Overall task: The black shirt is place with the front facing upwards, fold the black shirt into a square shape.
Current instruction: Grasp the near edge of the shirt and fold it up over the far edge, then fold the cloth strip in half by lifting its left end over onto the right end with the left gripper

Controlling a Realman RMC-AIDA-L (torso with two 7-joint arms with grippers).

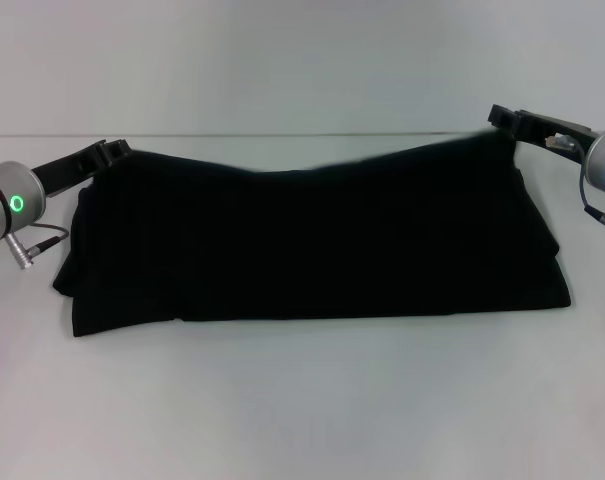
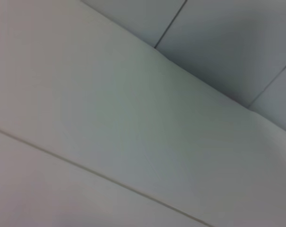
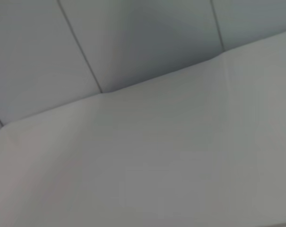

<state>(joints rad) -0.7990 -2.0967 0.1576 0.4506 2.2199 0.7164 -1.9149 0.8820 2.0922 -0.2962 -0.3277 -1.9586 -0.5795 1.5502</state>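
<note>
the black shirt (image 1: pixel 312 240) is seen spread across the middle of the white table (image 1: pixel 302 400) as a wide, folded band, stretching from 9 o'clock to 3 o'clock in the head view. no print or label is shown on its upper face. its far edge sags in the middle and is raised at both far corners. the left gripper (image 1: pixel 110 152) is placed at the far left corner, at about 10 o'clock, touching the cloth. the right gripper (image 1: pixel 504 118) is placed at the far right corner, at about 2 o'clock, also touching the cloth. whether either claw is closed on the fabric cannot be told. only pale table surface and wall panels are shown in both wrist views.
</note>
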